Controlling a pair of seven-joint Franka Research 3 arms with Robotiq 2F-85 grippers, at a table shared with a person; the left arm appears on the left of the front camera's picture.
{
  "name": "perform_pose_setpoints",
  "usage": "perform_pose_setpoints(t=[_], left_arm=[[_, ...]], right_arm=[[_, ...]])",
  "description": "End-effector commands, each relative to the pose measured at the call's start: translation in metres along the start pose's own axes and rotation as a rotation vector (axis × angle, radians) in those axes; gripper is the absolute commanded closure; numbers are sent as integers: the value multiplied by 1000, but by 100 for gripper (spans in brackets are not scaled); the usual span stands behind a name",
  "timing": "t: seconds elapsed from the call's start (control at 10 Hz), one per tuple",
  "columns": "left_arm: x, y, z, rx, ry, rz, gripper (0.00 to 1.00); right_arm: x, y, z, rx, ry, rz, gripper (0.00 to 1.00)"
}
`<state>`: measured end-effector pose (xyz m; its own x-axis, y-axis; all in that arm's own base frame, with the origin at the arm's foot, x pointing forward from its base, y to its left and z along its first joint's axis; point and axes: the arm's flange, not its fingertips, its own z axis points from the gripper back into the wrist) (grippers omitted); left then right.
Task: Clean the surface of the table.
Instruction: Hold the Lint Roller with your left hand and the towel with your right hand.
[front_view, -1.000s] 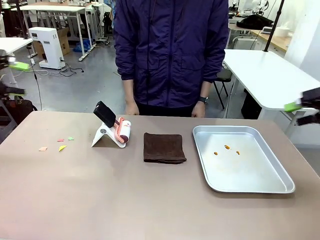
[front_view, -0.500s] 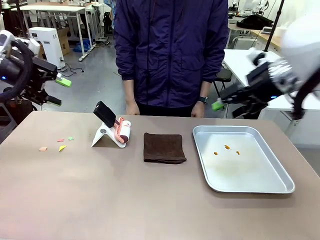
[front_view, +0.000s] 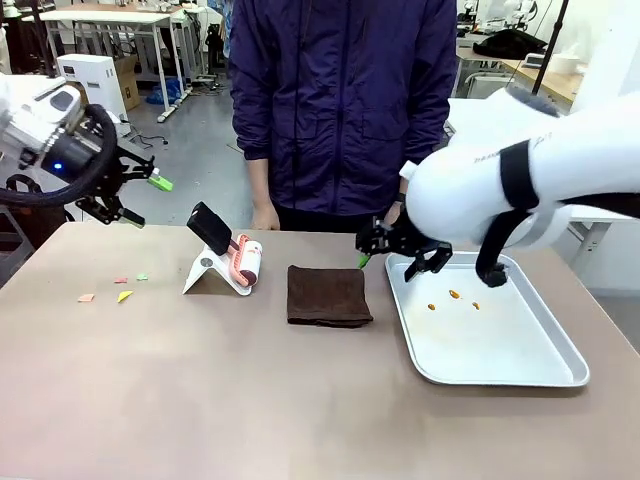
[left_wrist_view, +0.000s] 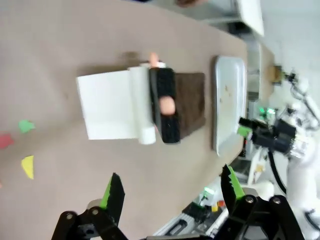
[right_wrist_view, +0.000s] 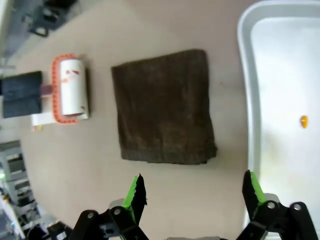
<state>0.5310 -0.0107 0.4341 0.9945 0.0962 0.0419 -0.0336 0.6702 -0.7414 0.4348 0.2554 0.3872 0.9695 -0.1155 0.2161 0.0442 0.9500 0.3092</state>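
Hovering above table (front_view: 250, 400): left end effector (front_view: 147, 203) spread, far-left corner; right end effector (front_view: 400, 262) spread, by tray (front_view: 500, 382).

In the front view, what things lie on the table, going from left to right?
Paper scraps → lint roller → brown cloth → tray

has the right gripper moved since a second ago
Yes. The right gripper has swung in from the picture's right edge, leftward and down, to the silver tray's far left corner, beside the brown cloth.
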Motion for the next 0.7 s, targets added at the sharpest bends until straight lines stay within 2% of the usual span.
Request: perform_pose_setpoints(t=[0.0,0.2,0.4,0.5,0.6], left_arm=[[10,-26,-11,115,25,85,0],[17,-34,-24,168,34,105,0],[25,-32,-36,200,-4,139,0],[25,-33,-40,219,-31,97,0],[17,-32,-34,169,21,112,0]], right_arm=[[2,28,-14,-2,26,-3,0],[-4,32,-32,34,67,11,0],[0,27,-28,41,38,0,0],[4,19,-20,91,53,32,0],[-8,30,-33,17,68,23,0]])
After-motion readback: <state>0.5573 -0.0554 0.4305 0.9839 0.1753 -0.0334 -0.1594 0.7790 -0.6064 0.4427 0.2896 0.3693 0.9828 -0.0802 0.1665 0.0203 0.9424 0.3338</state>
